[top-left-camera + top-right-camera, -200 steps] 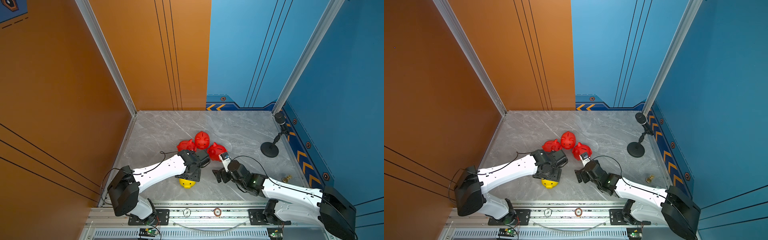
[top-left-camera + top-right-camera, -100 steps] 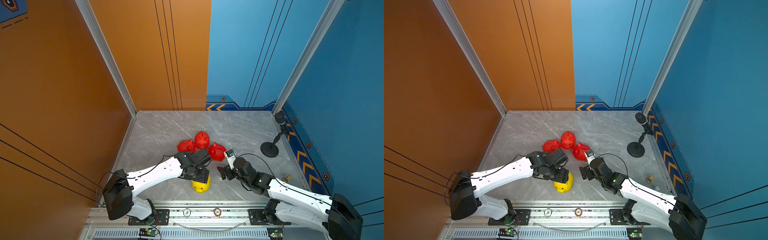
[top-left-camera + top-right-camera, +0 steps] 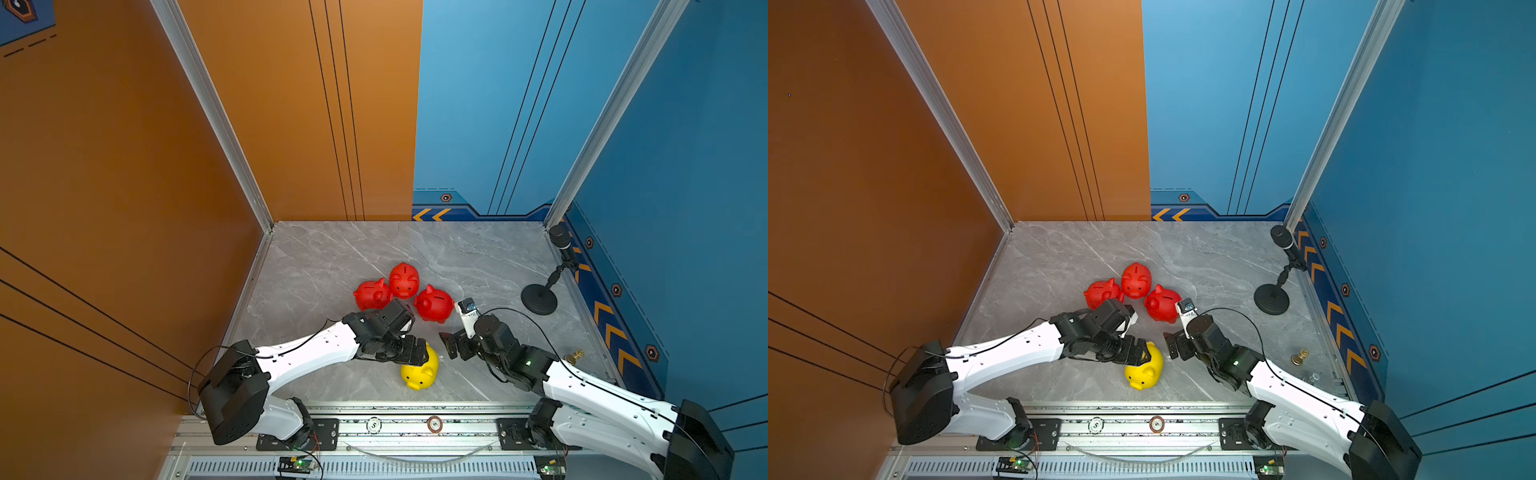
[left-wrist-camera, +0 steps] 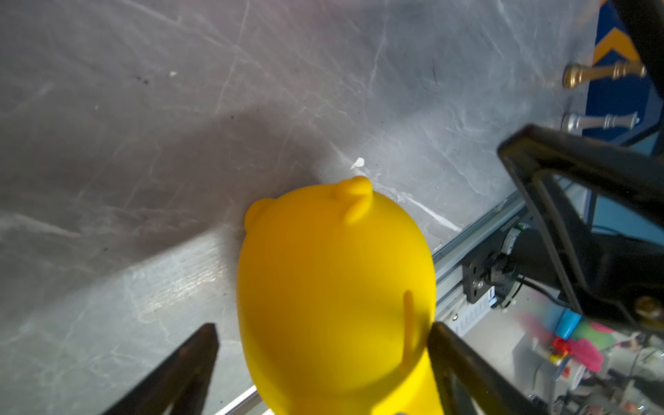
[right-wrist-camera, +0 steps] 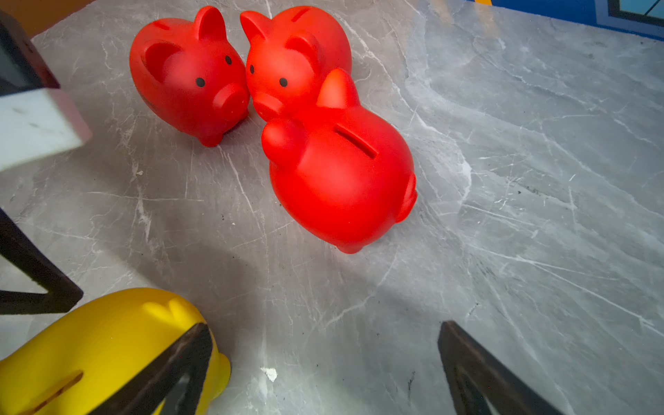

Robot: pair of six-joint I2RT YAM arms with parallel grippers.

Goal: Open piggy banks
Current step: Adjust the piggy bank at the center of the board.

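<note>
Near front rail (image 3: 374, 409): yellow piggy bank (image 3: 420, 371) on tabletop (image 3: 332, 266), left gripper (image 4: 323, 328) straddling it.
Left jaws spread, released; right gripper (image 5: 325, 326) wide open, empty; three red piggy banks (image 3: 372, 294) (image 3: 404, 280) (image 3: 434, 304) huddle together farther back.

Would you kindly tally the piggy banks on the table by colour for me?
Red piggy banks: 3
Yellow piggy bank: 1
Total: 4
</note>
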